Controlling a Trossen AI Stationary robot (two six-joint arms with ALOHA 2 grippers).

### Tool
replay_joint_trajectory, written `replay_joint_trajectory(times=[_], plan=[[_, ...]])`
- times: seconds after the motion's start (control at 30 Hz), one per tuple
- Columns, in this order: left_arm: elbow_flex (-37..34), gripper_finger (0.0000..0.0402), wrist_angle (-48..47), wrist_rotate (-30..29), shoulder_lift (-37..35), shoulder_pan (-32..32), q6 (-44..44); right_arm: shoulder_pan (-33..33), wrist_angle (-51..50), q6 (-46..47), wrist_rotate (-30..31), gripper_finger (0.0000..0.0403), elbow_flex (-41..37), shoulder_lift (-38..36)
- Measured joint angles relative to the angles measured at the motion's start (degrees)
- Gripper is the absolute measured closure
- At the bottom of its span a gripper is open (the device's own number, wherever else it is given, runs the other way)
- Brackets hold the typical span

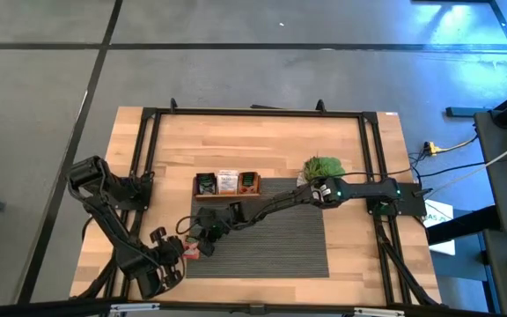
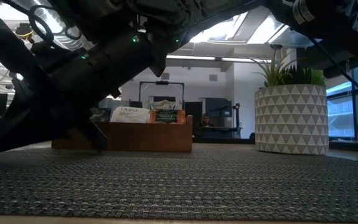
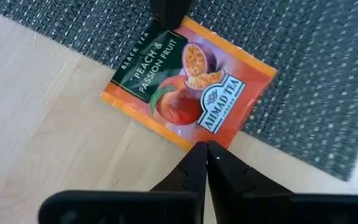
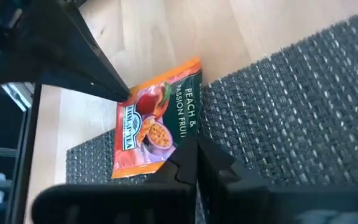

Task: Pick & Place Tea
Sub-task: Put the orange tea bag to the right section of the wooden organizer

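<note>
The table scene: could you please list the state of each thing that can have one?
Tea sachet: flat, half on the mat, half on bare wood, sealed.
Left claw: shut, at one sachet edge.
Right claw: shut, at the opposite edge.
Tray: upright, holding tea.
Plant: upright.

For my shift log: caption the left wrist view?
Both shut grippers, left gripper and right gripper, touch opposite edges of an orange tea sachet.

An open office or lab: grey floor [image 1: 236, 79] taped with dark lines, ceiling lights [image 2: 219, 58], desks with monitors [image 2: 213, 112] behind, large windows [image 2: 353, 99], a framed wooden surface [image 1: 262, 145].
</note>
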Motion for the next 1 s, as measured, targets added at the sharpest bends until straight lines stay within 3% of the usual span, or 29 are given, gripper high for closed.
replay_joint_trajectory(times=[0.13, 0.3, 0.63, 1.0], plan=[[0.0, 0.0389, 0.0, -0.1, -2.3, 0.0, -0.3, 0.0, -2.7, -4.3, -0.3, 0.0399, 2.4, -0.7], [0.0, 0.0389, 0.2, -4.2, -7.1, -0.3, 1.6, 0.0, -15.0, -12.7, 1.6, 0.0400, 9.9, -1.2], [0.1, 0.0393, 0.7, -19.3, -17.1, -3.3, 10.6, 0.0, -31.8, -24.4, 8.4, 0.0401, 8.5, -10.4], [0.1, 0.0393, 0.9, -21.0, -18.5, -3.5, 12.1, 1.4, -49.2, -27.4, 10.7, 0.0402, 8.5, -14.9]])
